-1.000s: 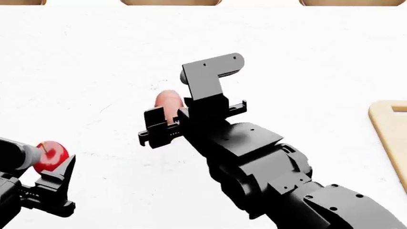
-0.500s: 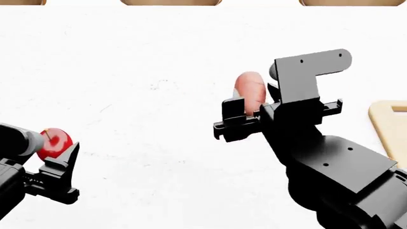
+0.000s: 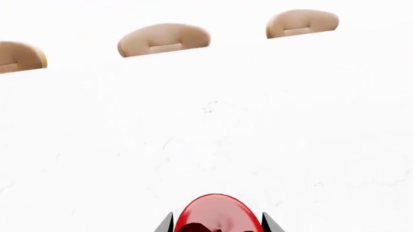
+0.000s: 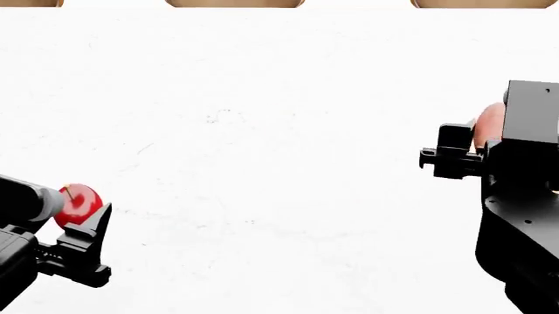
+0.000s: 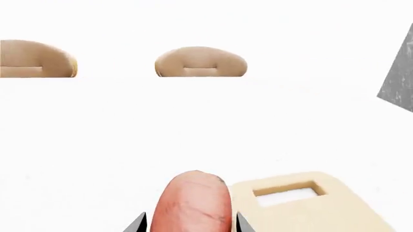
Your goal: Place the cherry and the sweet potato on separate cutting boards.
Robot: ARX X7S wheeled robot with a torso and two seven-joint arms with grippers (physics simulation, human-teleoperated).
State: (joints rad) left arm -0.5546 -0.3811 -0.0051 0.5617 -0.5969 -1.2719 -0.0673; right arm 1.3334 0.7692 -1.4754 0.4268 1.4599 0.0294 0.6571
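The glossy red cherry (image 4: 78, 204) is held above the white table at the head view's lower left, with my left gripper (image 4: 74, 210) shut on it. The left wrist view shows the cherry (image 3: 218, 215) filling the gap between the two fingertips. At the far right, my right gripper (image 4: 476, 147) is shut on the pinkish sweet potato (image 4: 489, 124), which pokes up past the fingers. In the right wrist view the sweet potato (image 5: 195, 203) sits next to a tan cutting board (image 5: 322, 210), slot at the far end. The right arm hides that board in the head view.
Beyond the white table's (image 4: 279, 131) far edge stand three tan rounded chair backs (image 3: 164, 38) (image 5: 200, 62) (image 4: 234, 2). A grey slanted panel (image 5: 397, 79) shows at the right wrist view's edge.
My right gripper has carried the sweet potato far to the right and now covers the board in the head view. The left gripper with the cherry has drifted slightly right and down.
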